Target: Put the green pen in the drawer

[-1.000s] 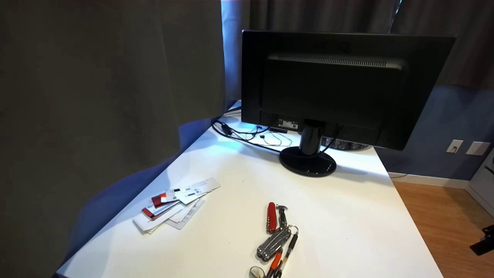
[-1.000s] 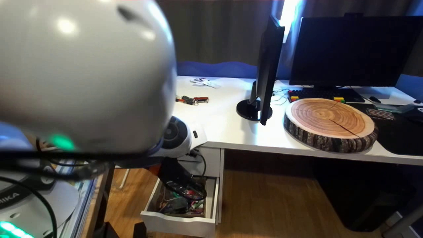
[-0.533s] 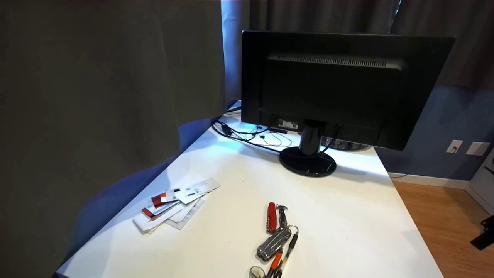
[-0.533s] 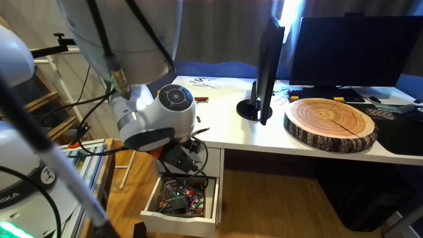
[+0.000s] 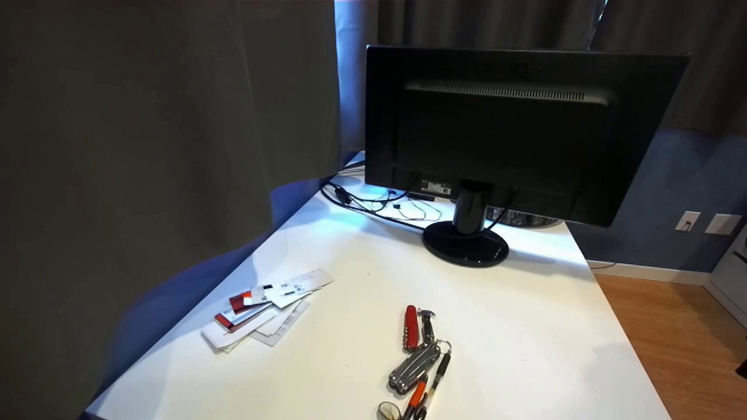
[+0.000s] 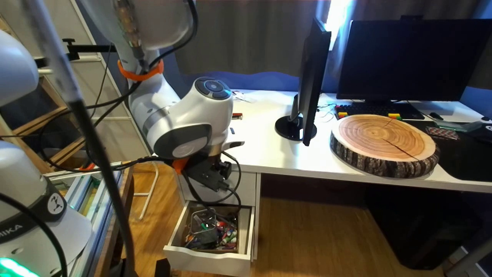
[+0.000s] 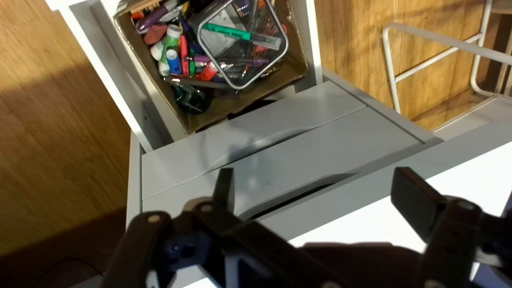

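Note:
A green pen [image 7: 230,32] with a clear cap lies across a wire mesh basket [image 7: 218,67] in the wrist view. The basket sits in a cardboard box of pens and markers inside the open drawer [image 7: 100,68]. In an exterior view the pen is a small green spot [image 6: 204,226] in the drawer [image 6: 207,261]. My gripper [image 7: 318,186] is open, with nothing between its fingers, and is apart from the pen. It is above the open drawer's level, in front of the closed drawer fronts and the desk edge. Its fingertips do not show clearly in the exterior views.
On the white desk [image 5: 513,326] lie a red knife [image 5: 411,329], a silver multi-tool [image 5: 414,368], an orange-and-black item [image 5: 416,395], a dark slim pen [image 5: 442,366] and white cards [image 5: 299,287]. A monitor [image 5: 508,140] and wood slab [image 6: 384,134] stand on it.
The arm has swung back from near the camera and the gripper has risen a little. The drawer, the green pen and the desk items look unmoved.

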You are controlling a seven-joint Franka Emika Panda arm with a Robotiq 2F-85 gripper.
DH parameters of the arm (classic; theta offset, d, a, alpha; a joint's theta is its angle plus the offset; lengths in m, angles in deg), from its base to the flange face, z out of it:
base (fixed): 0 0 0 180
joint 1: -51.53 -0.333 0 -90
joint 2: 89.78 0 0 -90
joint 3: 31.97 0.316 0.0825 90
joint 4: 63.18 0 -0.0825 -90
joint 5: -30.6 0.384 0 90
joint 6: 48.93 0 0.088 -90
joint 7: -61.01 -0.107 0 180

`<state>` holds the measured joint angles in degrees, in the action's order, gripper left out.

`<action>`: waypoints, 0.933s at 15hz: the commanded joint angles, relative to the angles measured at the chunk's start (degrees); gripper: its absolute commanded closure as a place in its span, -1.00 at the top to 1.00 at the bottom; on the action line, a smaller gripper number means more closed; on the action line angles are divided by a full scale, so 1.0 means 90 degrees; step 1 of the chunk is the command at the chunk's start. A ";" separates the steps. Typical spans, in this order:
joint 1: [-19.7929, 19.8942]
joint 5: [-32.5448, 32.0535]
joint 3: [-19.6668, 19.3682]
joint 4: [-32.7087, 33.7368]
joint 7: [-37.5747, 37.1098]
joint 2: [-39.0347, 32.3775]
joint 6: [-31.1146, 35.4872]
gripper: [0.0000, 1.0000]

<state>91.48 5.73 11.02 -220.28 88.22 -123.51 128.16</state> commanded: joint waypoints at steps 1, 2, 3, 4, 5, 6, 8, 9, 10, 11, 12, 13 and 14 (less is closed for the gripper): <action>-0.0027 -0.0149 0.0221 -0.0002 -0.0846 0.0543 -0.0547 1.00; 0.0123 -0.0095 0.0402 -0.0074 -0.0928 0.0563 -0.0609 1.00; 0.0220 -0.0081 0.0537 -0.0071 -0.1023 0.0561 -0.0717 1.00; 0.0200 -0.0102 0.0584 -0.0026 -0.1216 0.0608 -0.0860 1.00; 0.0275 -0.0084 0.0713 -0.0020 -0.1351 0.0642 -0.1026 1.00; 0.0405 -0.0005 0.0921 -0.0055 -0.1444 0.0695 -0.1320 1.00; 0.0627 0.0069 0.1263 -0.0039 -0.1634 0.0758 -0.1826 1.00; 0.0771 0.0093 0.1443 -0.0041 -0.1682 0.0760 -0.2039 1.00; 0.0931 0.0101 0.1619 -0.0044 -0.1682 0.0721 -0.2237 1.00; 0.1094 0.0124 0.1801 -0.0034 -0.1666 0.0678 -0.2481 1.00; 0.1204 0.0121 0.1931 -0.0019 -0.1709 0.0669 -0.2648 1.00; 0.1348 0.0092 0.2086 -0.0012 -0.1734 0.0680 -0.2781 1.00; 0.1488 0.0063 0.2222 -0.0022 -0.1743 0.0678 -0.2875 1.00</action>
<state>101.41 5.90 26.94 -220.28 73.84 -118.58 105.83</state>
